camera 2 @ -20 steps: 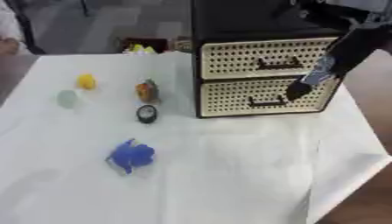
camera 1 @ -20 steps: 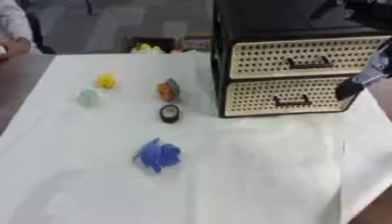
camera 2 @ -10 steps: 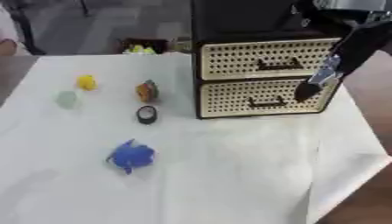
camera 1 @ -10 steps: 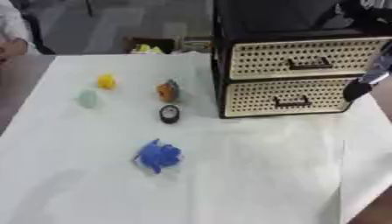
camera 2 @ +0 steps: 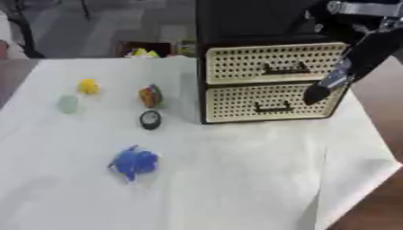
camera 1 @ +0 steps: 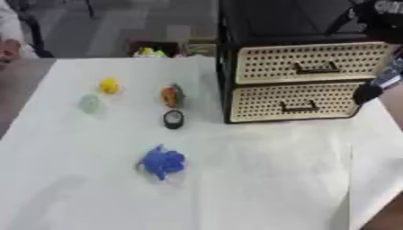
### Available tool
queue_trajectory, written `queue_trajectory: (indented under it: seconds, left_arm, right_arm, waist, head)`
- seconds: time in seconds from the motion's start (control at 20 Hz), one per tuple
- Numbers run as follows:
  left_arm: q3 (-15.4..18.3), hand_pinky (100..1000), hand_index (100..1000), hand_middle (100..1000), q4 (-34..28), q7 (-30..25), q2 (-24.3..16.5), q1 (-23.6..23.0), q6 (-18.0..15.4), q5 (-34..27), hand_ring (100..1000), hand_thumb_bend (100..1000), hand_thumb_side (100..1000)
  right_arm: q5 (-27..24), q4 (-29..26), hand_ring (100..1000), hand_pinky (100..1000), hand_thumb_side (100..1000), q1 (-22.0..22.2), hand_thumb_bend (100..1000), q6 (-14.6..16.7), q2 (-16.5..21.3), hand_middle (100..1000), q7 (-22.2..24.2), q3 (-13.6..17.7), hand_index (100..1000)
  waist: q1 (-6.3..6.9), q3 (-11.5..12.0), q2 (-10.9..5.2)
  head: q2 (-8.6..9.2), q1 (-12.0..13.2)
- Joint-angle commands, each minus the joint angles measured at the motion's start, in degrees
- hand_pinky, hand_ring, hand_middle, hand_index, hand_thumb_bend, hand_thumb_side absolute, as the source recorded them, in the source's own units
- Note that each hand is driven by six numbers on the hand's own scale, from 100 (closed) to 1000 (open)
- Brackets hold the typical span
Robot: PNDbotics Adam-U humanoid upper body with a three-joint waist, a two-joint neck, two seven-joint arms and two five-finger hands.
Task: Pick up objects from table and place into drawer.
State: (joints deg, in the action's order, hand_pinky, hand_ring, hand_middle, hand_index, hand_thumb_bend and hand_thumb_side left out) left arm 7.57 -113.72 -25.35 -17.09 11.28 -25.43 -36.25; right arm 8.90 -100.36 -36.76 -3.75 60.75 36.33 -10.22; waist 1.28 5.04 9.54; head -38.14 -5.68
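your right robot hand (camera 2: 321, 92) comes down from the upper right and hangs in front of the right end of the drawer unit (camera 2: 271, 83), its dark tip level with the lower drawer (camera 2: 267, 101). it shows only as a blurred dark shape, so whether its fingers are released or clenched cannot be told; nothing is visibly in it. whether it touches the drawer front cannot be told either. your left robot hand shows in neither view.

the drawer unit stands at the far right of the desk (camera 1: 260, 179), which is covered with a white cloth. its upper drawer (camera 2: 271, 63) and lower drawer both sit flush with the black frame, each with a cream perforated front and a dark handle in the middle.

the things to pick up all lie on the cloth to the left of the unit. a blue object (camera 1: 162, 162) with a ragged outline lies nearest you, well apart from the rest. farther back, a small black round object (camera 1: 173, 118) lies just in front of an orange and grey object (camera 1: 172, 95), both near the unit's left side. farther left, a yellow object (camera 1: 109, 85) sits close behind a pale green object (camera 1: 89, 103).
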Motion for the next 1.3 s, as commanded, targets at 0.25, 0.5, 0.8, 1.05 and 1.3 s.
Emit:
queue_trajectory:
  seconds: [0.25,0.5,0.8,1.05,1.3]
  left_arm:
    - [0.1,708,819,743,-0.9,0.1,-1.6,0.8,0.2,-0.6,759,100,799]
    - [0.1,708,819,743,-0.9,0.1,-1.6,0.9,0.3,-0.6,759,100,800]
    - [0.1,708,819,743,-0.9,0.0,-1.5,0.8,0.4,-0.7,759,100,801]
    - [0.1,708,819,743,-0.9,-0.1,-1.3,0.8,0.4,-0.7,759,100,803]
    - [0.0,708,818,743,-0.9,-0.4,-1.1,0.7,0.5,-0.5,758,100,804]
  right_arm:
    - [-1.0,-3.4,100,100,541,1.8,1000,-6.6,3.5,100,-1.2,0.5,815]
    - [-1.4,-4.1,100,100,541,3.0,1000,-7.9,3.8,100,-0.7,0.4,819]
    - [-0.1,-2.9,100,100,541,2.8,1000,-9.4,3.1,100,-0.3,-0.9,839]
    - [1.7,-1.4,100,100,541,2.3,1000,-9.8,2.1,100,-0.1,-1.9,849]
    - [3.8,0.5,100,100,541,1.2,1000,-9.8,0.9,100,0.2,-2.9,849]
  waist:
    - [-0.11,0.1,-0.86]
    - [-0.13,0.2,-0.88]
    - [-0.11,0.5,-0.98]
    - [-0.05,0.7,-0.81]
    - [0.08,0.9,-0.60]
  head:
    - [0.79,0.0]
    - [0.94,-0.1]
    - [1.09,-0.5]
    - [0.93,-0.8]
    - [0.98,-1.1]
